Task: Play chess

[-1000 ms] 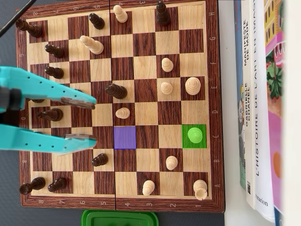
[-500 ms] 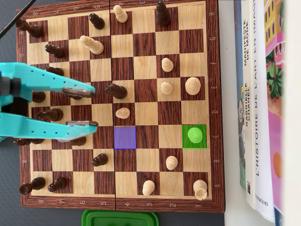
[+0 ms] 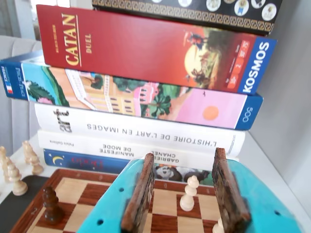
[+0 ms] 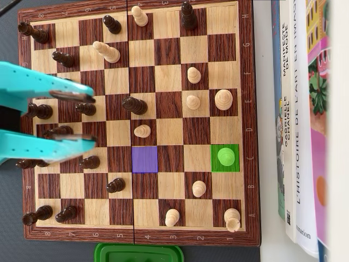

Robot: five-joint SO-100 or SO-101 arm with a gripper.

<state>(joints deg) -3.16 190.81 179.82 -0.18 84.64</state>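
Observation:
The wooden chessboard [image 4: 246,125] fills the overhead view, dark pieces mostly at its left and light pieces at its right. One square is tinted green under a light pawn [image 4: 225,156]; an empty square [image 4: 144,159] is tinted purple. My teal gripper [image 4: 94,118] reaches in from the left, open, hovering over dark pieces such as a pawn [image 4: 85,108], holding nothing. In the wrist view the gripper [image 3: 184,155] is open, and a light pawn [image 3: 189,192] stands on the board [image 3: 92,191] beyond the gap. A dark pawn [image 3: 50,204] is at the lower left.
A stack of books [image 4: 305,125] lies along the board's right edge; in the wrist view the book stack [image 3: 146,97] rises as a wall behind the board. A green lid [image 4: 139,252] sits below the board. Captured light pieces [image 3: 14,172] stand off the board.
The gripper has drawn back to the left and shifted upward in the overhead view, uncovering dark pieces at the lower left. Its fingers stay apart. No piece has moved.

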